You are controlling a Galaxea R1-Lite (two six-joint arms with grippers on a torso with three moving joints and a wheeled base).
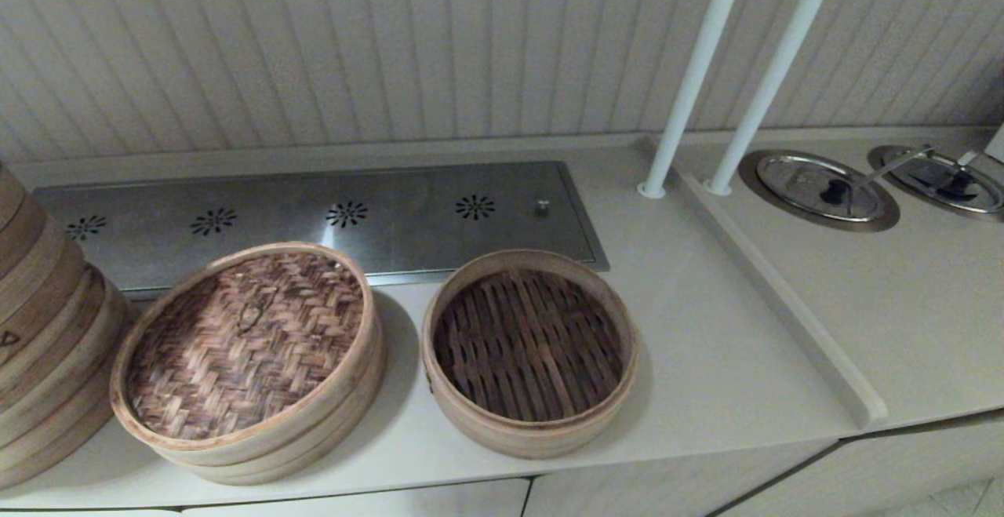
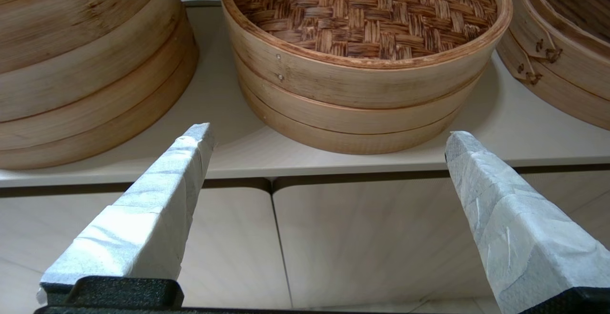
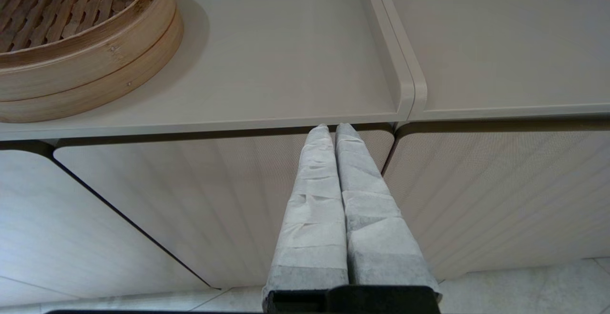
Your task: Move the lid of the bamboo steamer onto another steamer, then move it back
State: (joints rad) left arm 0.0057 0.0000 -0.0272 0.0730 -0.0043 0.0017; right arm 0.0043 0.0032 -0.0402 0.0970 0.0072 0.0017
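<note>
two round steamers sit side by side on the pale tabletop (image 1: 706, 344), both in front of a long steel panel (image 1: 329, 215) with little flower-shaped hole patterns. the bamboo steamer lid (image 1: 243, 340) is on the left one, seated on top of a pale bamboo basket (image 2: 352, 123) so you only see that basket's rings under its rim. it looks a bit tipped in the head view, back edge higher than the front. herringbone weave on top, small woven loop near the middle.

just to its right, close but not touching, is another steamer (image 1: 529, 348), uncovered, dark brown slats showing across its floor. a tall stack of steamers (image 1: 43, 336) stands at the far left edge, near the lidded basket.

neither arm shows in the head view. the left end effector (image 2: 329, 135) hangs below the tabletop's front edge, out in front of the lidded basket, fingers spread wide with nothing between them. the right end effector (image 3: 334, 128) is also low, in front of the cabinet doors (image 3: 214, 199) and off to the right of the slatted steamer, its two wrapped fingers pressed together on nothing.

off to the right, two white poles (image 1: 733, 70) rise from the tabletop on either side of a raised divider, and past the divider two round metal lids (image 1: 823, 187) sit set into the tabletop.
</note>
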